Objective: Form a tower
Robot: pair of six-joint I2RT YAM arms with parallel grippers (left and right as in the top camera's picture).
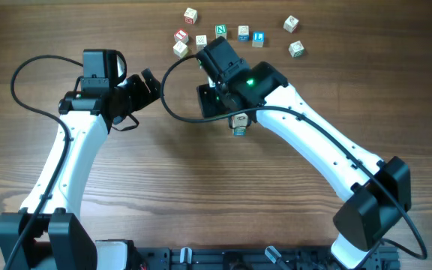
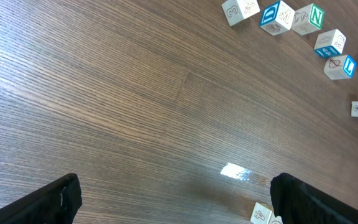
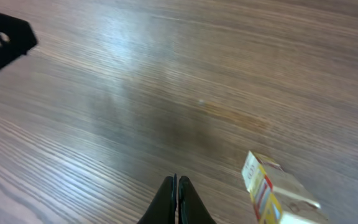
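Tower (image 1: 238, 123) on tabletop (image 1: 126, 172) under R arm (image 1: 313, 142), just beside R fingers (image 3: 168, 202) w/o touching; those are pressed together, empty. L fingers (image 2: 48, 202) spread wide, empty, tower off to their side.

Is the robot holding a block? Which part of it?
Nothing is held. The left gripper is open and empty; the right gripper is shut with nothing in it.

a robotics lab bench: two cabled robot arms (image 1: 317, 146) on a wood-grain table (image 1: 171, 202).
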